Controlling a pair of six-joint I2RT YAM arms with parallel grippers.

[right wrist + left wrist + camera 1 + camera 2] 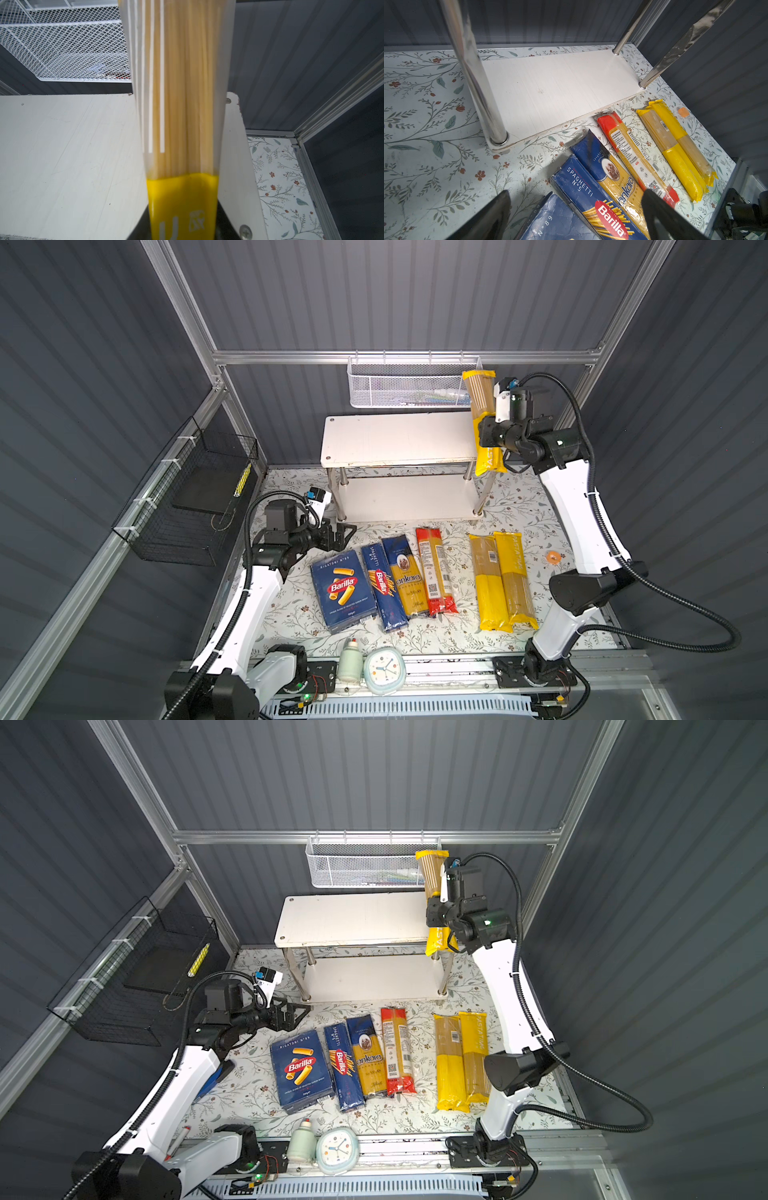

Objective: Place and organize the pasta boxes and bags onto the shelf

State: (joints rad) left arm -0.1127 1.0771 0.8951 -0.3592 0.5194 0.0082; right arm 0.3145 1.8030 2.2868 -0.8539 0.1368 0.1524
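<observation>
Overhead stereo, close wrists, shared shelf (pixel 395 435)

Right tool (pixel 484 435) clamped on held yellow bag (pixel 481 396). The bag runs 12-to-6 over the 3 o'clock end of the shelf (pixel 390 439). Desk (pixel 291 614), 6 o'clock of the shelf, has a row packed side by side: wide Barilla box (pixel 343 591), narrow Barilla box (pixel 382 585), ankara bag (pixel 409 576), red bag (pixel 434 572). After a gap, barcode yellow bag (pixel 488 585) touches lettered yellow bag (pixel 513 576). Left tool (pixel 345 533) sits at the wide box's 11 o'clock, jaws apart, holding nothing.
</observation>
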